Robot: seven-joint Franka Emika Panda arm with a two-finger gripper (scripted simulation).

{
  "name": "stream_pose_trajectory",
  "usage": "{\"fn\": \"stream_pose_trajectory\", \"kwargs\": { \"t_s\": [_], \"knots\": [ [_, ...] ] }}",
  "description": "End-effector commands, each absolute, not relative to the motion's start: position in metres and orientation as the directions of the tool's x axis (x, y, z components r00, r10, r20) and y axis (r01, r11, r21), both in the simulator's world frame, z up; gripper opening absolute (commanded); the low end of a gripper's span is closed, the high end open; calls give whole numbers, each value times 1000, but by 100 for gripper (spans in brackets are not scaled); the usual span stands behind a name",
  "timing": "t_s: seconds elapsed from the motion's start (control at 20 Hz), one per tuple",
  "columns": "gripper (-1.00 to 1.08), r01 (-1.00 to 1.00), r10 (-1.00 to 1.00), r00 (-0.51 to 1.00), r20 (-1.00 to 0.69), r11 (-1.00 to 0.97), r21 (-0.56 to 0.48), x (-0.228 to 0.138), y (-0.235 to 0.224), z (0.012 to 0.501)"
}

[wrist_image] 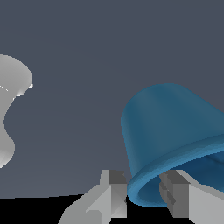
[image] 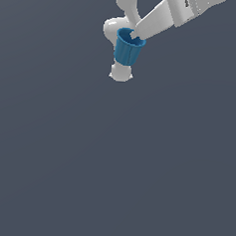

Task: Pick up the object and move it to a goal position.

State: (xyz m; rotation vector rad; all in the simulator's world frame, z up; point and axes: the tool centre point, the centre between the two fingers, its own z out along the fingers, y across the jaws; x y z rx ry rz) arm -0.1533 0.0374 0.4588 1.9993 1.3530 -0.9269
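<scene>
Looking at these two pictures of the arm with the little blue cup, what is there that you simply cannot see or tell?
- Goal position: no marker shows in either view.
- Blue cup: its far side is cut off by the wrist view's edge; its inside bottom is hidden by its own rim.
- Gripper: in the exterior view the cup and arm cover the jaws.
- Whether the cup is lifted: the plain grey ground gives no cue.

- The cup is blue, with fine vertical ribbing on its sides and a darker blue inside.
- In the wrist view the cup looks smooth, paler at its rim.
- The tool has light grey fingers with darker grey pads.
- The arm is glossy white.
- The background is plain dark slate grey.
</scene>
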Motion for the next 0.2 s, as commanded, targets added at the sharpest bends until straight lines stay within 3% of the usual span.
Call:
{"fn": "stream_pose_trajectory", "kwargs": {
  "t_s": [0.0, 0.15],
  "knots": [
    [-100, 937, 558, 257, -789, -343, 62, -154, 38, 467],
    [-100, 937, 558, 257, -789, -343, 63, -154, 39, 469]
  ]
}}
